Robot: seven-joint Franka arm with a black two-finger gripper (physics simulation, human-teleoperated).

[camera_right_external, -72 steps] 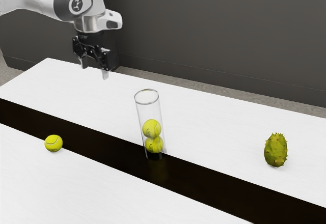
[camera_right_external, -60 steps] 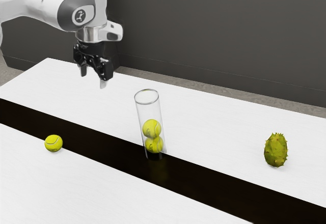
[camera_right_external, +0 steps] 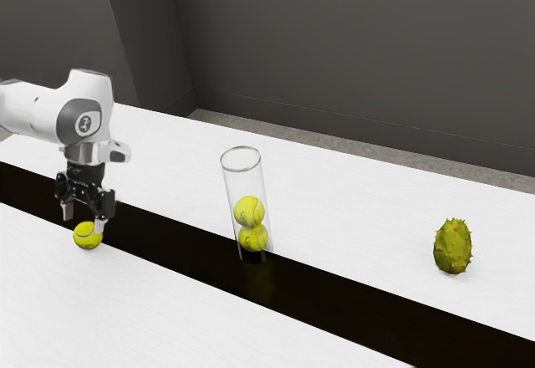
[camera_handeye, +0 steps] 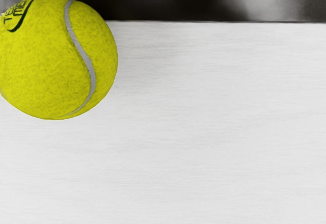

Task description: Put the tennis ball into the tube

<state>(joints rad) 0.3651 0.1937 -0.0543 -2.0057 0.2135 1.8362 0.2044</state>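
1. Well, the gripper (camera_right_external: 84,219) hangs there, jaws spread.
2. The loose tennis ball (camera_right_external: 87,237) sits on the bench (camera_right_external: 167,322), low by their tips.
3. It's well apart from the tube (camera_right_external: 242,170).

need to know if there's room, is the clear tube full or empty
Partly full: two yellow tennis balls stacked inside the clear cylindrical tube, empty space above.

We recorded the exterior view well back, beside the arm (camera_right_external: 32,110), facing down across the table (camera_right_external: 351,209); the arm-borne wrist view looked down closely. Both covered the loose tennis ball (camera_right_external: 84,238) and dark strip (camera_right_external: 175,244).
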